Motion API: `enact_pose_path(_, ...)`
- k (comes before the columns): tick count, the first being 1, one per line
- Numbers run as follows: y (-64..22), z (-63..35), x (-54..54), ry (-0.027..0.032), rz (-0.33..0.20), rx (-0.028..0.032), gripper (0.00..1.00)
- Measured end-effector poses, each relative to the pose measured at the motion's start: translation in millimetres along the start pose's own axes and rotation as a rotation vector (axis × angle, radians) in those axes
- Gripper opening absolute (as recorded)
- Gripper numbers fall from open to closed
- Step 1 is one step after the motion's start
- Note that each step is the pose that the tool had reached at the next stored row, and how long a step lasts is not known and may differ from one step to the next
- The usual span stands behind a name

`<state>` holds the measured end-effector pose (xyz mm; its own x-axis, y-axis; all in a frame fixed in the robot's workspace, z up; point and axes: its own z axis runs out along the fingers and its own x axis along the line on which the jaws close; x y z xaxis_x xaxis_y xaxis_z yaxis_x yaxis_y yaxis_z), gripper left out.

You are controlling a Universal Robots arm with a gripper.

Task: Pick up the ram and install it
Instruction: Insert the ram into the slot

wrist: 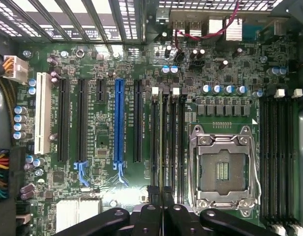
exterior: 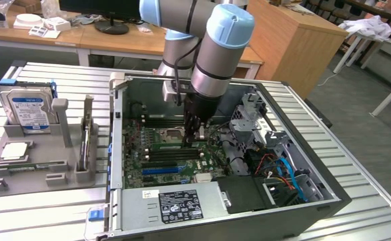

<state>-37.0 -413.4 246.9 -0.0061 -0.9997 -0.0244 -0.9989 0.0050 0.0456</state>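
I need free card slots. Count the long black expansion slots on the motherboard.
3. One long black slot beside the white slot; a second next to it, toward the blue slot; a third between the blue slot and the memory slots. Others may be hidden.

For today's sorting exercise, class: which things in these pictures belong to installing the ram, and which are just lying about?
Belong to the job: the ram, seen edge-on; the gripper, shut on it; the memory slots; the motherboard.
Lying about: the hard drive; the CPU chip; the white cloth.
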Motion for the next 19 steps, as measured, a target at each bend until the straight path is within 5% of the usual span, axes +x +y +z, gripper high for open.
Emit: enact_pose_path(19, -0.5, 11.0, 4.2, 0.0001, 0.0, 0.0001, 0.12)
